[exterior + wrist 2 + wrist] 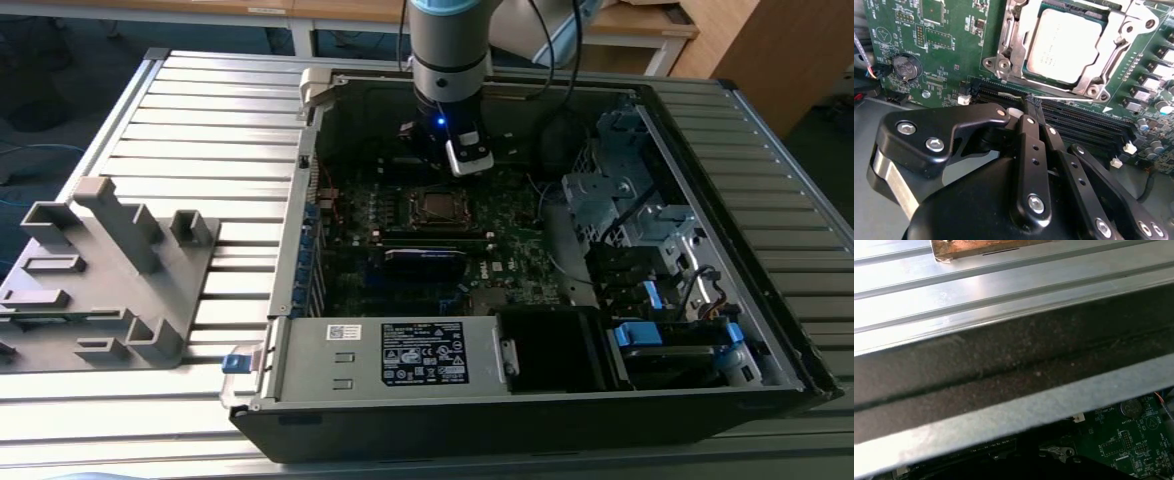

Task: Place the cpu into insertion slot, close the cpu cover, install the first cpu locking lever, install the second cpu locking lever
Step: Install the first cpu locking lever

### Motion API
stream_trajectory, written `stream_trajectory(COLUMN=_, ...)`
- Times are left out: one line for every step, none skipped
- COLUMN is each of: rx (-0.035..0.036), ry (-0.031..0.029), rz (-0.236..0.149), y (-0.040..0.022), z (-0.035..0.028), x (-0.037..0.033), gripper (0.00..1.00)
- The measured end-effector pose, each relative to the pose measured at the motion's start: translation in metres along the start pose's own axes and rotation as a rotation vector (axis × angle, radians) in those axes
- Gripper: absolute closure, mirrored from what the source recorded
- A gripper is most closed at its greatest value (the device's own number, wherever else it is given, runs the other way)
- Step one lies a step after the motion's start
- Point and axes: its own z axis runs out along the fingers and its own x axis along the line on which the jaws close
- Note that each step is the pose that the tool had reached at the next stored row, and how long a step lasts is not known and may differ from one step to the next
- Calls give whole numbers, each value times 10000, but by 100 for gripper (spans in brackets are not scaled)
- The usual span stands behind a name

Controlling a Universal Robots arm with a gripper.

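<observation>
The black two-fingered gripper (1034, 103) is seen with its fingertips brought together, with nothing clamped between them. In the second wrist view the tips are placed over the long black memory slots (1084, 122), just beside the socket edge; whether contact is made cannot be told. The flat square cpu (1064, 45), dull silver-grey on top, is seated in the socket. The silvery metal cpu cover (1006, 45) is laid down around it, its square opening framing the chip. Both are carried on the green motherboard (944, 30), housed in the open black computer case (400, 430). The case is laid on a slatted aluminium table (200, 110), with a grey plastic fixture (107, 280) well apart at the exterior view's left.
</observation>
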Motion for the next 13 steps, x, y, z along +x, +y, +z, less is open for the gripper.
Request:
stream_trajectory(rx=0, ry=-10, rz=21, y=-1, z=3, x=0, gripper=89)
stream_trajectory(rx=-2, ry=-25, rz=40, y=-2, z=7, x=1, gripper=89)
stream_trajectory(rx=-3, ry=-37, rz=51, y=-2, z=9, x=1, gripper=89)
stream_trajectory(rx=-5, ry=-45, rz=52, y=-3, z=12, x=1, gripper=89)
stream_trajectory(rx=-8, ry=-53, rz=51, y=-3, z=15, x=1, gripper=89)
stream_trajectory(rx=-9, ry=-59, rz=50, y=-4, z=17, x=1, gripper=89)
stream_trajectory(rx=-9, ry=-60, rz=50, y=-4, z=17, x=2, gripper=89)
stream_trajectory(rx=-7, ry=-61, rz=50, y=-4, z=17, x=2, gripper=89)
stream_trajectory(rx=-7, ry=-62, rz=49, y=-4, z=17, x=1, gripper=89)
stream_trajectory(rx=-7, ry=-62, rz=49, y=-4, z=18, x=2, gripper=89)
stream_trajectory(rx=-7, ry=-71, rz=49, y=-4, z=18, x=3, gripper=89)
stream_trajectory(rx=-12, ry=-104, rz=44, y=-5, z=22, x=5, gripper=89)
stream_trajectory(rx=-21, ry=-156, rz=33, y=-7, z=26, x=7, gripper=89)
